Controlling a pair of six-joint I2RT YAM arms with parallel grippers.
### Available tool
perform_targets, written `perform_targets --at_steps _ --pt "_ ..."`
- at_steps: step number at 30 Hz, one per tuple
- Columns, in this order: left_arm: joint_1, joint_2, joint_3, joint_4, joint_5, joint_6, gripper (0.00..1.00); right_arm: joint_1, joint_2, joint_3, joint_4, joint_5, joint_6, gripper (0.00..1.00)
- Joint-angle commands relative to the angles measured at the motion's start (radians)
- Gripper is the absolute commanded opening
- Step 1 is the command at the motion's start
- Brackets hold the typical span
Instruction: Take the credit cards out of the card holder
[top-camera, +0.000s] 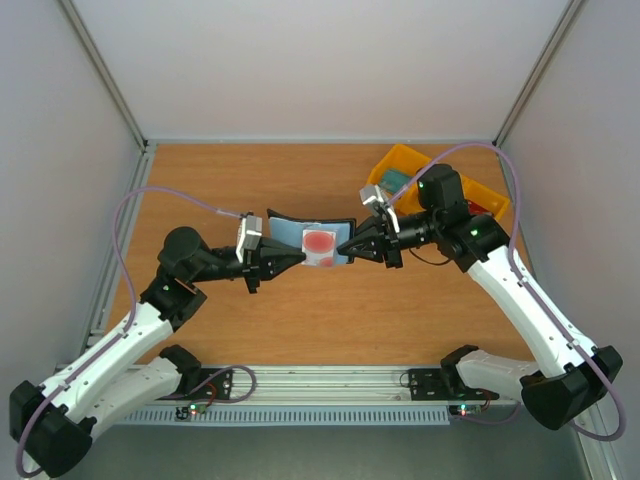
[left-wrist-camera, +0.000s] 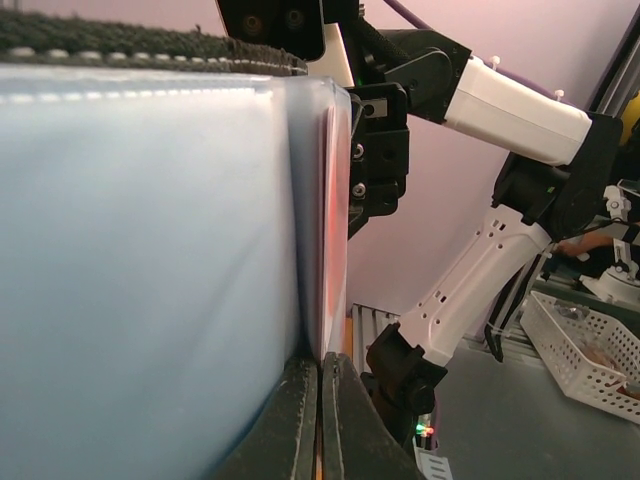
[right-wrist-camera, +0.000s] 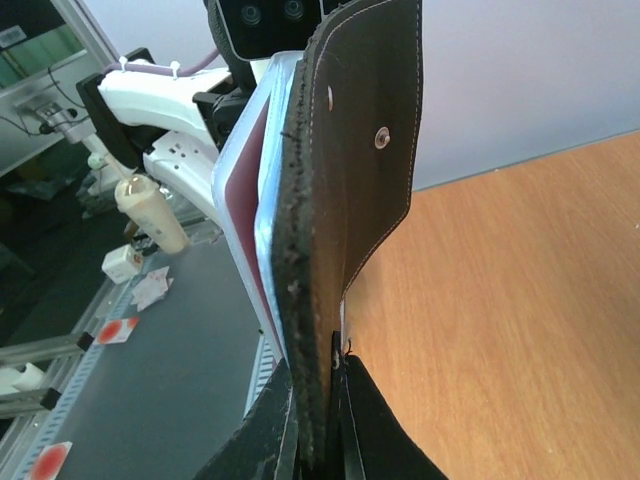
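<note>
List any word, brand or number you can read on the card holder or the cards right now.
No readable text in any view.
On the credit card: a red round mark on a pale face, no lettering legible.
On the card holder: no print visible, only stitching.
On the paper slips in the background: red dots, any print too small to read.
</note>
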Motion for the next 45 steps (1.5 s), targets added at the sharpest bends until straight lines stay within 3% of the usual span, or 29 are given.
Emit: perform_targets --at_steps 1,3,6,11,17,24,33,37,45 --pt "0.026 -0.016 0.001 0.064 0.027 0.000 0.00 -0.051 -0.009 0.023 -0.004 -0.031 0.030 0.01" --pt "0.025 -0.013 0.002 0.068 0.024 -0.002 0.01 -0.051 -0.010 0.025 -0.022 -0.022 0.012 0.01" --pt "0.024 -0.006 0.002 0.075 0.017 -0.002 0.17 -0.049 -0.006 0.026 -0.030 -0.027 0.015 0.01" --pt "-0.025 0.023 -0.008 0.133 -0.054 -0.003 0.32 -0.029 0.011 0.029 -0.027 -0.041 0.018 0.01" --pt "-0.047 0.032 -0.007 0.119 -0.147 0.003 0.35 -0.023 0.003 0.039 -0.100 -0.077 -0.050 0.01" --pt "-0.027 0.007 0.007 0.054 -0.108 -0.003 0.35 -0.023 0.018 0.074 -0.209 -0.118 -0.157 0.01" --pt "-0.066 0.029 0.015 0.072 -0.105 0.040 0.46 0.042 0.024 0.072 -0.116 -0.056 -0.109 0.01" --pt "-0.067 0.028 0.028 0.046 -0.155 0.035 0.64 0.061 0.026 0.072 -0.106 -0.076 -0.125 0.01" --pt "-0.012 0.002 0.007 -0.026 -0.122 0.028 0.86 0.063 0.040 0.102 -0.180 -0.169 -0.187 0.01"
